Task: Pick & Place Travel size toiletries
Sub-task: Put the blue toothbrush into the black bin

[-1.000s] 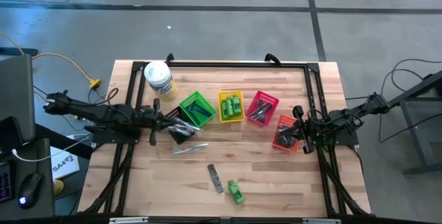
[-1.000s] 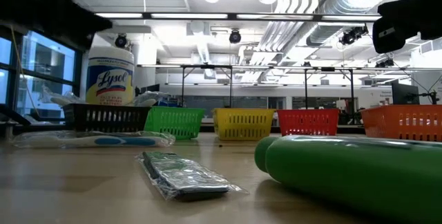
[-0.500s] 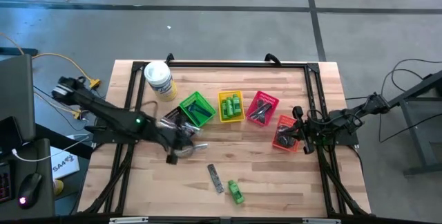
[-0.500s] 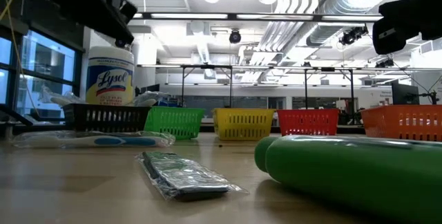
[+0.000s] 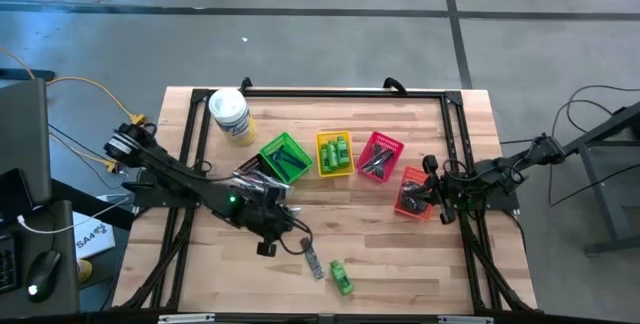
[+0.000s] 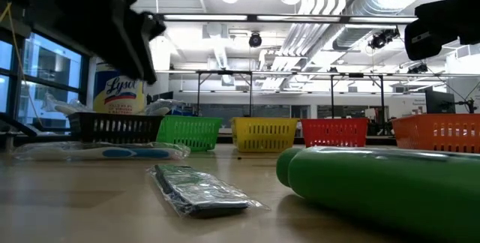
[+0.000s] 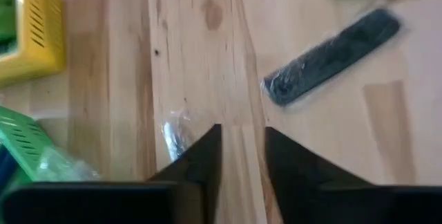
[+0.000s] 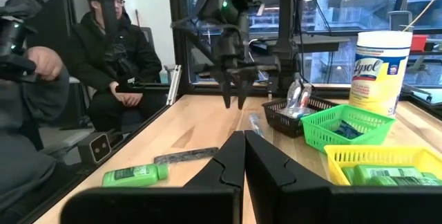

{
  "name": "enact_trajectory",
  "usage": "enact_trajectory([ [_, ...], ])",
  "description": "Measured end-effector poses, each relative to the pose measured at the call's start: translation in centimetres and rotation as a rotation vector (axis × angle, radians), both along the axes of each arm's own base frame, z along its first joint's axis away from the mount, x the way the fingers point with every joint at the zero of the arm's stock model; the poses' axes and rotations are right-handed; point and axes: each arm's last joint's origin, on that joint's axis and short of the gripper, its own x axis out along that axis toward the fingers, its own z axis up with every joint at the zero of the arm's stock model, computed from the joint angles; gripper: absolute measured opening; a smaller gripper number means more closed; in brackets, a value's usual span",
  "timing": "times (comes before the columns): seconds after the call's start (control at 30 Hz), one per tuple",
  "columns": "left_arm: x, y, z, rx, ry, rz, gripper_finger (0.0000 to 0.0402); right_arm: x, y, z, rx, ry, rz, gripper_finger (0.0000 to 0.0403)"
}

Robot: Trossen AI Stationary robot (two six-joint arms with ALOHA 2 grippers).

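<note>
A green mini bottle (image 5: 342, 278) is seen lying flat at the near edge of the tabletop (image 5: 400, 254), a dark flat comb (image 5: 312, 257) just beside it; the left hand (image 5: 266, 248) is held above bare wood near the comb, fingers slightly parted, nothing gripped; five baskets are lined up behind, black (image 5: 256, 179), green (image 5: 284, 157), yellow (image 5: 334, 153), red (image 5: 380, 155), orange (image 5: 414, 193); the right hand (image 5: 431, 186) is parked by the orange one, fingers pressed together, empty; a white tub (image 5: 229, 113) is farthest.
</note>
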Motion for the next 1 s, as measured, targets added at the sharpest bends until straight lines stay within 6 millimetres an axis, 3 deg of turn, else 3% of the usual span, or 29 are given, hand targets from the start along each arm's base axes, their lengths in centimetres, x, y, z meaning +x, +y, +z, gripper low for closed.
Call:
enact_trajectory([
  [0.17, 0.5, -0.2, -1.1, 0.013, 0.029, 0.005, 0.017, 0.0, 0.0, 0.0, 0.0, 0.001, 0.001, 0.0003],
  [0.3, 0.8, -0.3, -2.4, 0.055, 0.076, -0.012, 0.0199, 0.0, 0.0, 0.0, 0.0, 0.001, -0.001, 0.0003],
  [1.0, 0.6, 0.0, -4.8, 0.166, 0.197, 0.066, 0.0207, 0.0, 0.0, -0.1, 0.007, 0.008, -0.004, 0.0002],
])
